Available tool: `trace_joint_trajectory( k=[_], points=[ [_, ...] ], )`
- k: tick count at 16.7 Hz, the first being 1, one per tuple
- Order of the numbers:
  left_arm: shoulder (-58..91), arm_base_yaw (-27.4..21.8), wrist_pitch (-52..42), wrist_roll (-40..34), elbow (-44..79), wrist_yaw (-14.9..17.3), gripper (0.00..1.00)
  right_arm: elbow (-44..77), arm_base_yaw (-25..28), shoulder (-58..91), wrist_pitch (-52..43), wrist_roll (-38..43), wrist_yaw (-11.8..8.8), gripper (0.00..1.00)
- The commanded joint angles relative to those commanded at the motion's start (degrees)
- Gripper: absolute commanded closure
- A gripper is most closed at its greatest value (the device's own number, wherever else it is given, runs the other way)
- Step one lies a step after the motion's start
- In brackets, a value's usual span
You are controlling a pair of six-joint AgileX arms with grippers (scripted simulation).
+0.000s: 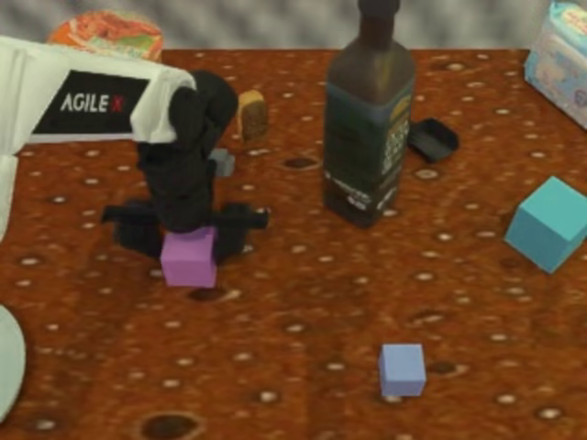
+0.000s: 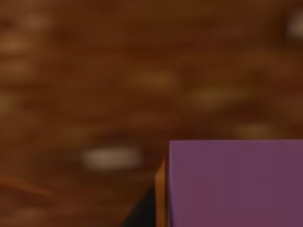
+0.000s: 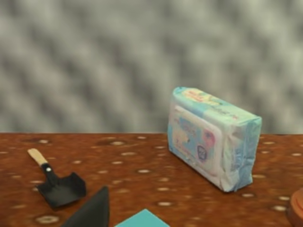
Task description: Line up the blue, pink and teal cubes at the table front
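Top view: left gripper (image 1: 188, 240) stood over the pink cube (image 1: 190, 258) at the table's (image 1: 303, 293) left.
Whether its fingers had clamped, I couldn't tell. Blue cube (image 1: 402, 369) sat near the front, teal cube (image 1: 548, 224) right; carry pink level, setting it beside blue.

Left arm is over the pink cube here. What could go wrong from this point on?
The left gripper sits right over the pink cube, hiding its grasp; an off-centre hold could tip or drop the cube. The tall dark bottle stands close by, so a sideways swing might knock it. The blue cube already lies near the front; setting the pink one down carelessly could nudge it.
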Motion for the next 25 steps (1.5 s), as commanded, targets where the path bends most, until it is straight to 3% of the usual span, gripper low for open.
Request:
trace_joint_trajectory(
  k=[4,5,14,21,25],
  points=[
    [0.0,0.0,0.0,0.0,0.0,0.0,0.98,0.0,0.0,0.0,0.0,0.0,0.0,0.0],
    [0.0,0.0,0.0,0.0,0.0,0.0,1.0,0.0,0.0,0.0,0.0,0.0,0.0,0.0],
    [-1.32,-0.06,-0.74,0.24,0.38,-0.28,1.0,0.0,0.0,0.0,0.0,0.0,0.0,0.0],
    [-6.37,0.85,-12.79,0.14,6.94,-0.32,1.0,0.0,0.0,0.0,0.0,0.0,0.0,0.0],
    [-7.13,1.02,-13.86,0.1,7.67,-0.37,1.0,0.0,0.0,0.0,0.0,0.0,0.0,0.0]
  ],
)
